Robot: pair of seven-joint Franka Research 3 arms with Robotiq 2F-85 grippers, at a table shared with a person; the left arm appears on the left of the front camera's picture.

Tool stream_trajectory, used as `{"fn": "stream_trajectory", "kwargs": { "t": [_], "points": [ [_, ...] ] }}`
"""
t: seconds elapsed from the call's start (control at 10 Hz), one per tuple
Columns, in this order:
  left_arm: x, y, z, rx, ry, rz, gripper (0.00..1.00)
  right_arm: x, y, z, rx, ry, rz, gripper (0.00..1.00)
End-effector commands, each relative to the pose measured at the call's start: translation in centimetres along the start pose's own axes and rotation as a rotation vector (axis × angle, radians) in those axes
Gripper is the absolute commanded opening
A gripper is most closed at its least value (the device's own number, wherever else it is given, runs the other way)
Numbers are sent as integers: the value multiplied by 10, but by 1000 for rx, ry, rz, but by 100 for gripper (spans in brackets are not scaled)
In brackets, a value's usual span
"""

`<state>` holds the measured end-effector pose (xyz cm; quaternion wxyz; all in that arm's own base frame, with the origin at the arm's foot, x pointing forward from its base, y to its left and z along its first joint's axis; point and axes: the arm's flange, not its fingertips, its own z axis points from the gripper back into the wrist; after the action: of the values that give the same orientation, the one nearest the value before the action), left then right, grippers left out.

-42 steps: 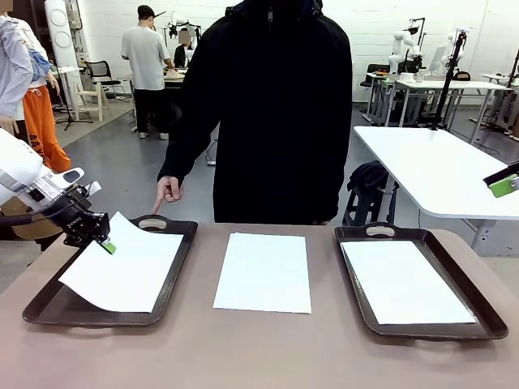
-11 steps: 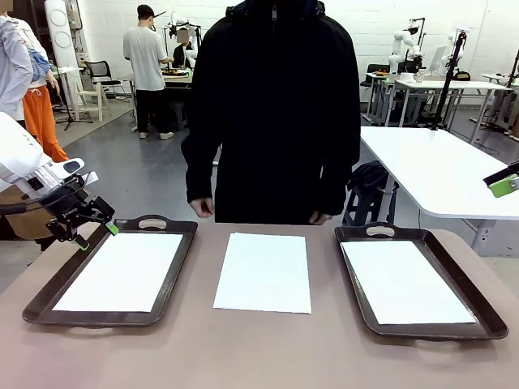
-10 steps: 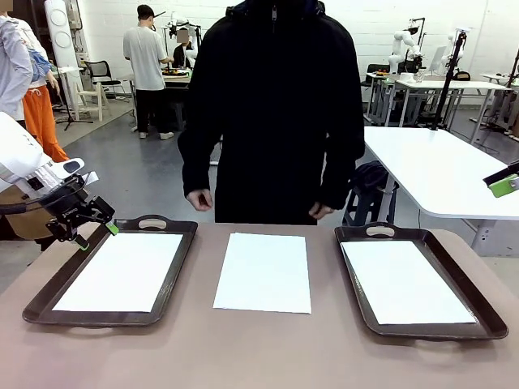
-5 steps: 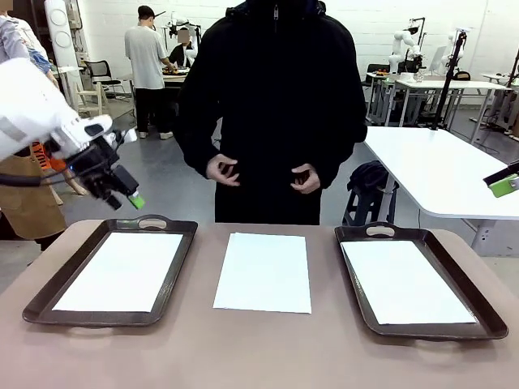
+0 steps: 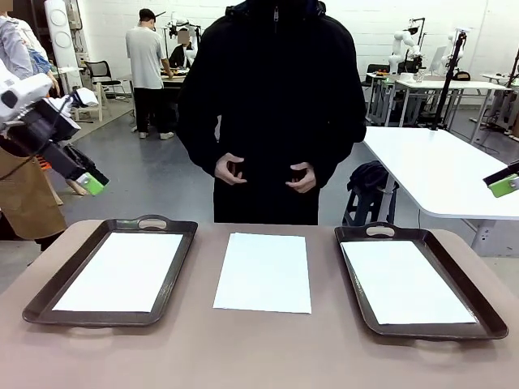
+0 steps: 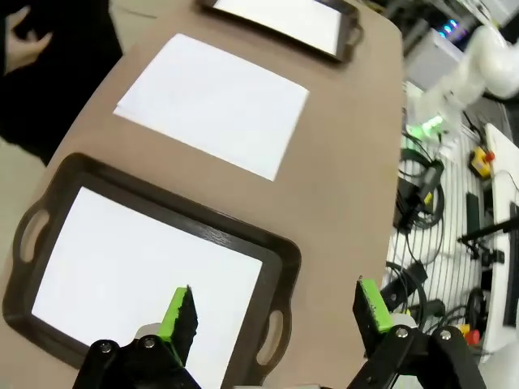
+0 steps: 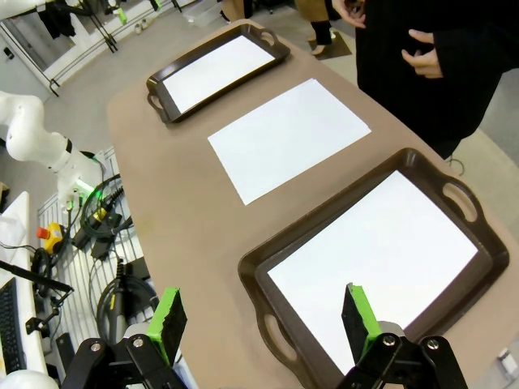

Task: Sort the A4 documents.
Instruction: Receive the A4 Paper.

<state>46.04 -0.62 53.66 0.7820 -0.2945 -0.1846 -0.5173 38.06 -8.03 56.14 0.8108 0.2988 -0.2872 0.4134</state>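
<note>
We are looking across the bench [image 5: 259, 356] at three A4 documents [image 5: 263, 271] lying flat in a row. The left sheet [image 5: 120, 271] is lying inside the left tray [image 5: 89, 319], a dark brown handled tray, and the right sheet [image 5: 405, 282] is lying the same way inside the right tray [image 5: 438, 331]. The middle sheet [image 7: 288, 138] is resting straight on the bare bench between the two trays, touching neither. We are seeing the left end effector [image 5: 85, 177] hanging in the air off the bench's far left corner, above and apart from the left tray, its green-padded fingers [image 6: 174, 320] spread wide and gripping nothing; through its wrist camera we are looking down between those fingers onto the left tray and its sheet. The right end effector [image 7: 263, 300] is hovering well above the bench on the right tray's side, its fingers likewise standing wide apart and empty, and its wrist camera is looking down on the right tray and the sheet in it. A person [image 5: 276, 105] in a black hooded top is standing at the far side of the bench, facing us, holding one hand [image 5: 229, 168] and the other hand [image 5: 302, 177] loosely in front of the waist, well clear of the papers.
</note>
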Motion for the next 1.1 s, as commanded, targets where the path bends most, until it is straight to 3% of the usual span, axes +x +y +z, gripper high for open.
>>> {"fn": "stream_trajectory", "kwargs": {
  "t": [0.0,0.2,0.5,1.0],
  "points": [
    [9,-1,-6,-12,16,-95,100,0,0,0,-1,-1,0,100],
    [10,2,0,1,-52,-85,100,0,0,0,-1,-1,0,100],
    [7,-2,5,195,-186,49,100,0,0,0,-1,-1,0,100],
    [5,-2,4,209,-178,70,100,0,0,0,-1,-1,0,100]
  ]
}}
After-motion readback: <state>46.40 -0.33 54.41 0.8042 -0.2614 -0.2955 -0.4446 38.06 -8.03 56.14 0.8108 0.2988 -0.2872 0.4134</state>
